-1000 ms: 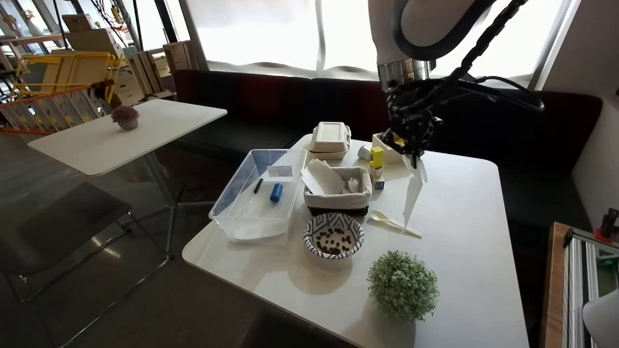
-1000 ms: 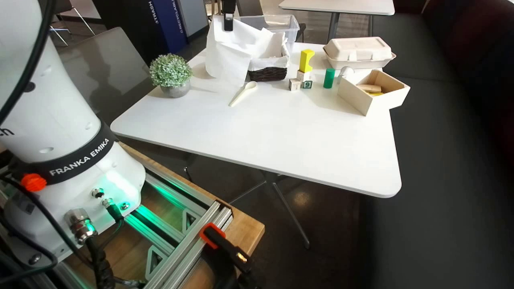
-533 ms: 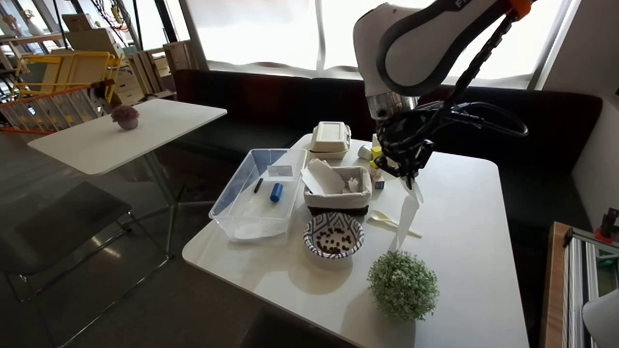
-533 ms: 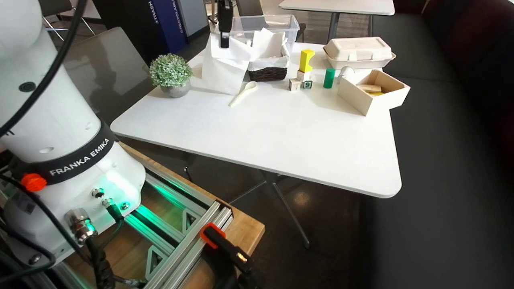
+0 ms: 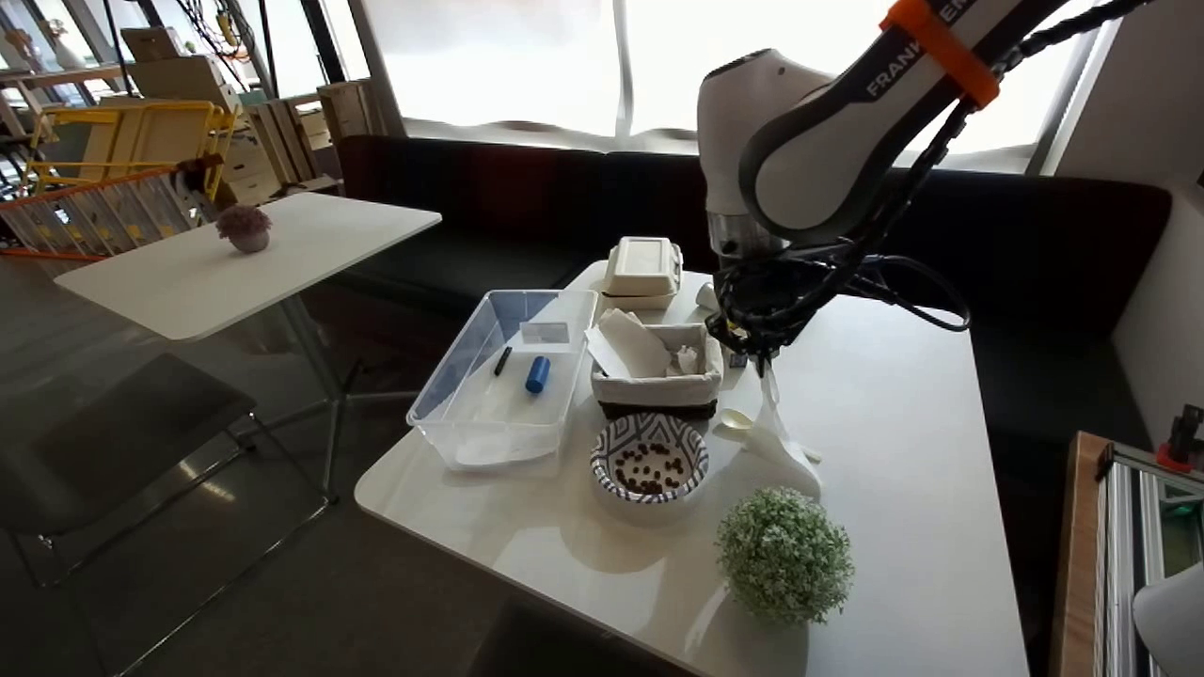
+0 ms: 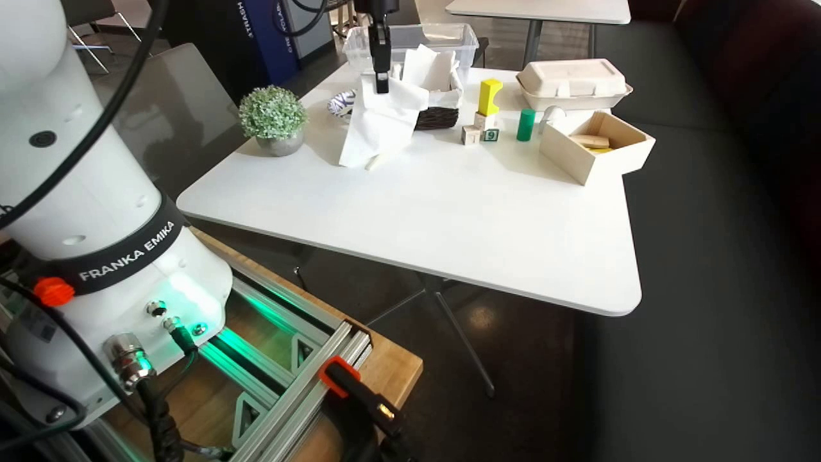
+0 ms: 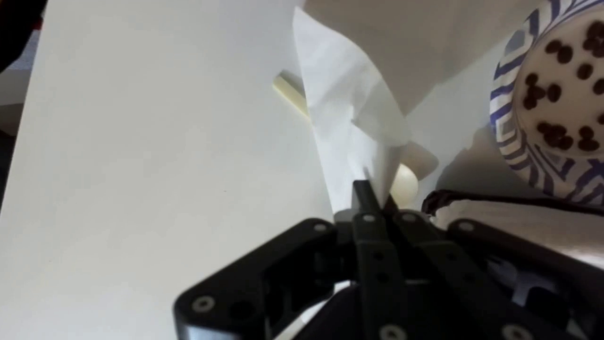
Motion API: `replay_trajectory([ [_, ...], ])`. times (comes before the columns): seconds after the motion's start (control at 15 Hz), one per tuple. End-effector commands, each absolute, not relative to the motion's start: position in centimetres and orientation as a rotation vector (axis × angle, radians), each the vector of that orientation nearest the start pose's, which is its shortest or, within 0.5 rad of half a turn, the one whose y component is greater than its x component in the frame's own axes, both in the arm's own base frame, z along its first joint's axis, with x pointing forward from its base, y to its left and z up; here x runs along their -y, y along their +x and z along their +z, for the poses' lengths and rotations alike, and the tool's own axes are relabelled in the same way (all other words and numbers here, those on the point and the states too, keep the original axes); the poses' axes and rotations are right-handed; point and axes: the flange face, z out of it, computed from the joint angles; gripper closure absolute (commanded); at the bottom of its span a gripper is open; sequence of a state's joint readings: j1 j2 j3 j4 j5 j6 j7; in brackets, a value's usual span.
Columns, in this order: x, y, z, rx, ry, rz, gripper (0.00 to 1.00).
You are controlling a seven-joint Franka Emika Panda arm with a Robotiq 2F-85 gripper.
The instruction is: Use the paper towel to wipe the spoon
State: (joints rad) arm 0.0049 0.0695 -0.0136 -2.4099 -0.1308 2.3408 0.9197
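White table (image 6: 500, 224), rounded corners. Clear bin (image 5: 499, 442) beside lined basket (image 5: 658, 389). Gripper (image 7: 377, 202) pinching paper towel (image 6: 378, 131), which hangs down. Patterned bowl (image 5: 651, 430) near basket. Spoon (image 7: 405, 186) lying on table, middle hidden by towel in wrist view, both ends showing (touching or not, can't tell). Dark bits (image 7: 585, 71) inside bowl.

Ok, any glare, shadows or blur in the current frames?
In an exterior view, the windows are blown out white; in an exterior view, green light tints the robot base; in the wrist view, shadows lie beside the paper towel and patterned bowl, and the gripper looks soft.
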Motion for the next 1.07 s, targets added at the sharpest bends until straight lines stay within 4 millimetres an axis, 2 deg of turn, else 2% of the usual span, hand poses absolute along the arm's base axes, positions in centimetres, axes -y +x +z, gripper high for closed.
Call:
replay_trajectory([
  [0.0,1.6,47.2,25.5,-1.354,-2.955,-0.043,1.00],
  [0.27,2.4,46.8,24.8,-1.363,-2.858,-0.163,1.00],
  [0.47,2.4,46.2,23.7,-1.372,-2.804,-0.162,1.00],
  [0.6,1.6,45.7,23.1,-1.367,-2.737,-0.100,1.00],
  [0.67,2.2,46.3,23.9,-1.379,-2.781,-0.124,0.99],
  [1.0,1.6,46.0,23.4,-1.369,-2.752,-0.086,0.99],
])
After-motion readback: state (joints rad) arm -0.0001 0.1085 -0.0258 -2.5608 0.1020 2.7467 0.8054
